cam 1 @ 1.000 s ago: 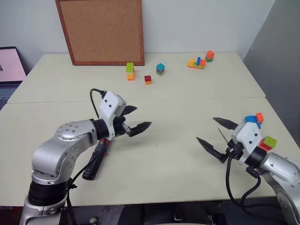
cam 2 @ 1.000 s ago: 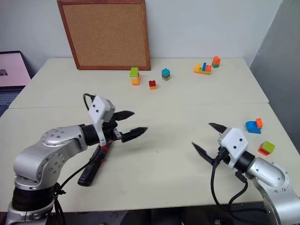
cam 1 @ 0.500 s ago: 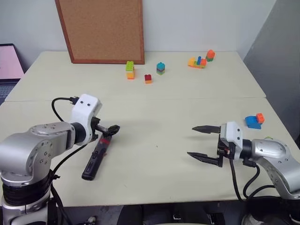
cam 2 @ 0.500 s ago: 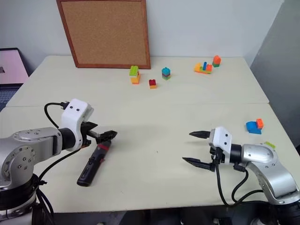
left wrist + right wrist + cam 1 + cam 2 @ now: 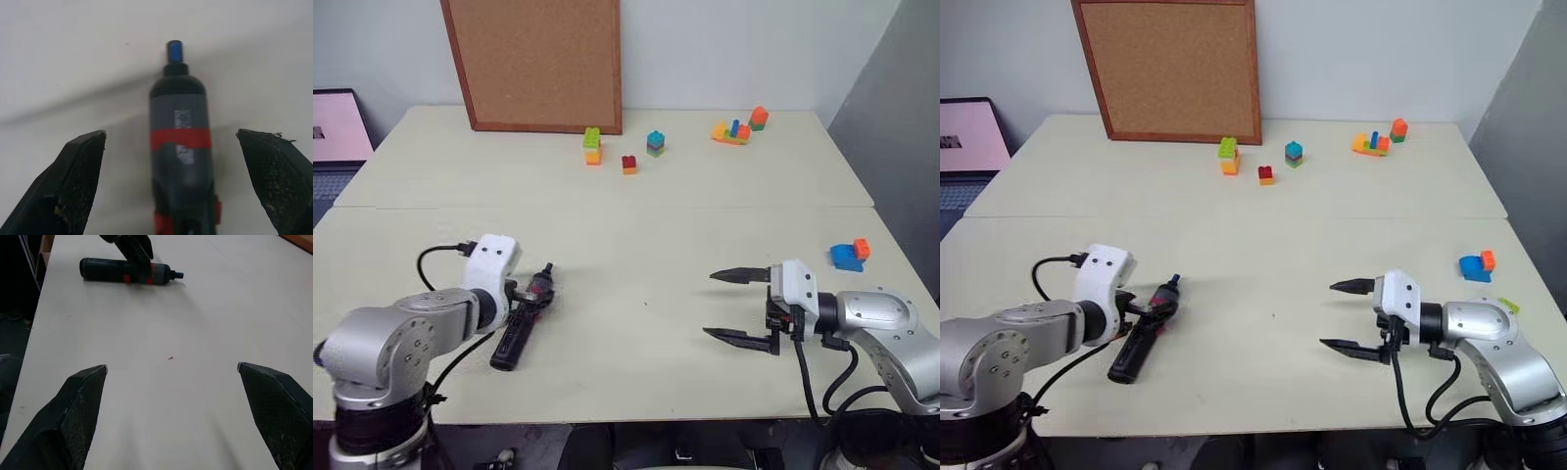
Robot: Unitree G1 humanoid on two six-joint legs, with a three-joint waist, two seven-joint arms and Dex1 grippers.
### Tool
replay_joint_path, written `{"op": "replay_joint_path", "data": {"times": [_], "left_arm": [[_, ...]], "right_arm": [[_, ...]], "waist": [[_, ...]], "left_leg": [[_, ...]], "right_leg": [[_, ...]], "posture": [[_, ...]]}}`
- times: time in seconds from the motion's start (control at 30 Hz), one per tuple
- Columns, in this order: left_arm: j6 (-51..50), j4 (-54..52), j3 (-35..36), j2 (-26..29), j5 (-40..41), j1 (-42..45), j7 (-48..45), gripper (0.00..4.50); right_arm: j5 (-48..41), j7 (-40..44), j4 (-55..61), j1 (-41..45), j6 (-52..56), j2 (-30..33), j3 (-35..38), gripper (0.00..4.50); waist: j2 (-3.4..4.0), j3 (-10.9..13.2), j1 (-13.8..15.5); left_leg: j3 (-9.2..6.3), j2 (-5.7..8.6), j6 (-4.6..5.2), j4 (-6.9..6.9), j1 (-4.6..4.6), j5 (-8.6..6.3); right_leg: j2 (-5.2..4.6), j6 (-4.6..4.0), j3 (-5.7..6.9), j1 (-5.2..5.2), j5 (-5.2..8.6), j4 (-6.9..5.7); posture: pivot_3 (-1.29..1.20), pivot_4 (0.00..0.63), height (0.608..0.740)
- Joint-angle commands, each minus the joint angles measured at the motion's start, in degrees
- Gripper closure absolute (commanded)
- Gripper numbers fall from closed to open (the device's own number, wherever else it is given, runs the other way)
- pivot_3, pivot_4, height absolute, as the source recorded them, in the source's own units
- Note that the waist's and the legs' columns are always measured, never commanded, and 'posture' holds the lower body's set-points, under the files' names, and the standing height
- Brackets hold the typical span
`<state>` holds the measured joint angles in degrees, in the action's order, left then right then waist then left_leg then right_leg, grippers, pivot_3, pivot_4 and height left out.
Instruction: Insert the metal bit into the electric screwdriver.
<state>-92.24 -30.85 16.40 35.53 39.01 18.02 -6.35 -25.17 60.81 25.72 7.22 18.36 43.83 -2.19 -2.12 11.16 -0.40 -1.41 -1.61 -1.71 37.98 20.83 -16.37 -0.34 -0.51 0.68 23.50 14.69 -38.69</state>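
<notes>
Table (image 5: 636,225), 1 electric screwdriver (image 5: 521,320), 2 hands, both wide apart

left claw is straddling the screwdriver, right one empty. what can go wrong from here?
1. The electric screwdriver lies loose on the table between the open left claw fingers; an off-centre close could roll or push it instead of gripping.
2. The left claw sits near the red-banded front end, so the long rear body may sag or pivot on lifting.
3. The right claw is open and empty, and I cannot make out the metal bit, so finding that thin rod may stall the insertion.
</notes>
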Motion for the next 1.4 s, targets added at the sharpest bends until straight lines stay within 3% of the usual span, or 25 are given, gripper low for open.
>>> {"op": "replay_joint_path", "data": {"times": [0.03,0.4,0.77,0.8,1.17,1.4], "left_arm": [[-0.3,2.1,-0.6,-0.5,3.0,3.4,3.3,0.0],[-0.3,9.0,-4.3,2.7,10.0,5.9,10.7,0.0],[-0.3,17.3,-6.2,-0.9,11.4,12.0,15.1,0.0],[-0.3,17.6,-6.5,-0.6,11.8,12.0,15.2,0.37],[-0.3,18.7,-6.6,2.1,19.1,10.2,20.4,2.67],[0.1,14.0,-8.2,1.0,18.7,14.9,13.8,2.84]], "right_arm": [[-1.4,0.0,2.8,1.5,0.9,0.7,0.7,0.01],[-2.3,-0.2,3.6,2.4,3.2,1.5,1.5,0.01],[-2.7,-1.2,5.5,1.9,4.5,1.7,1.6,0.01],[-2.7,-1.3,5.7,1.8,4.6,1.7,1.6,0.0],[-2.5,-1.5,5.8,2.2,5.0,1.7,1.6,0.0],[-5.7,-2.0,7.3,3.2,7.6,1.9,3.5,0.0]], "waist": [[0.0,0.0,0.1],[0.0,0.0,0.1],[0.0,0.0,0.3],[0.0,0.0,0.3],[0.0,0.0,0.3],[-0.01,0.0,0.3]], "left_leg": [[-0.01,0.0,0.0,0.0,0.0,0.0],[0.02,0.0,-0.03,-0.03,-0.01,0.02],[-0.02,0.04,-0.27,-0.03,0.0,0.15],[-0.02,0.05,-0.27,-0.03,0.0,0.15],[0.02,0.08,-0.29,-0.03,-0.01,0.16],[0.0,0.09,-0.34,-0.03,0.01,0.19]], "right_leg": [[0.0,0.0,0.0,0.0,0.0,0.0],[-0.04,-0.01,-0.01,0.01,0.0,0.01],[-0.09,0.0,0.03,0.0,0.0,-0.02],[-0.09,0.0,0.03,0.0,0.0,-0.03],[-0.17,0.0,0.01,0.0,0.0,-0.04],[-0.17,0.0,0.03,0.0,0.0,-0.04]], "posture": [[0.0,0.15,0.74],[0.0,0.15,0.74],[0.0,0.15,0.74],[0.0,0.15,0.74],[0.0,0.15,0.74],[0.0,0.15,0.74]]}}
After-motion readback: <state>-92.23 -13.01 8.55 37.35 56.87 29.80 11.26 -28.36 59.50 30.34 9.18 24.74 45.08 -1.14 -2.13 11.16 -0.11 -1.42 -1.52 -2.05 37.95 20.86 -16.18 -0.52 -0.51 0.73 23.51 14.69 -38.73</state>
